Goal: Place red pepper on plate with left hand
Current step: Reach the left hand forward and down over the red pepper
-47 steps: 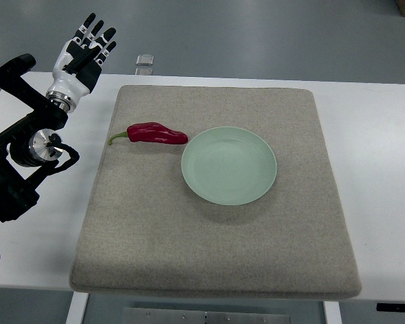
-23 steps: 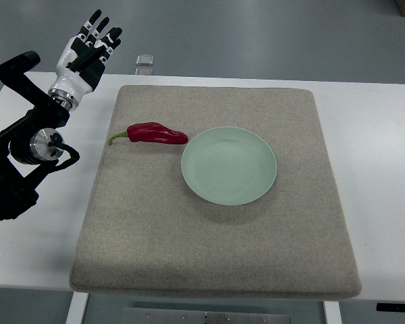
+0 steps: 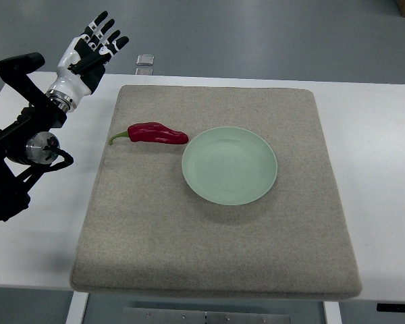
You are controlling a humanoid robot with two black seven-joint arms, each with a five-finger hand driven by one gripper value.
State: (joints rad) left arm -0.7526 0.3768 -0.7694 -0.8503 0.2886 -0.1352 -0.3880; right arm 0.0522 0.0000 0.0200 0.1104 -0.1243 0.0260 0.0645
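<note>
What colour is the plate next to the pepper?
Pale mint green, plain, seen in the top view: the plate.

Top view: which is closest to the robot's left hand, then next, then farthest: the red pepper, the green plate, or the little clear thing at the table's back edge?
From the left hand, nearest first:
1. Little clear thing, just right of the hand at the table's back edge.
2. Red pepper, on the mat's left side, in front of the hand.
3. Green plate, mid-mat, right of the pepper.

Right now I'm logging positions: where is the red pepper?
The red pepper lies on the mat's left part, just left of the plate.
</note>
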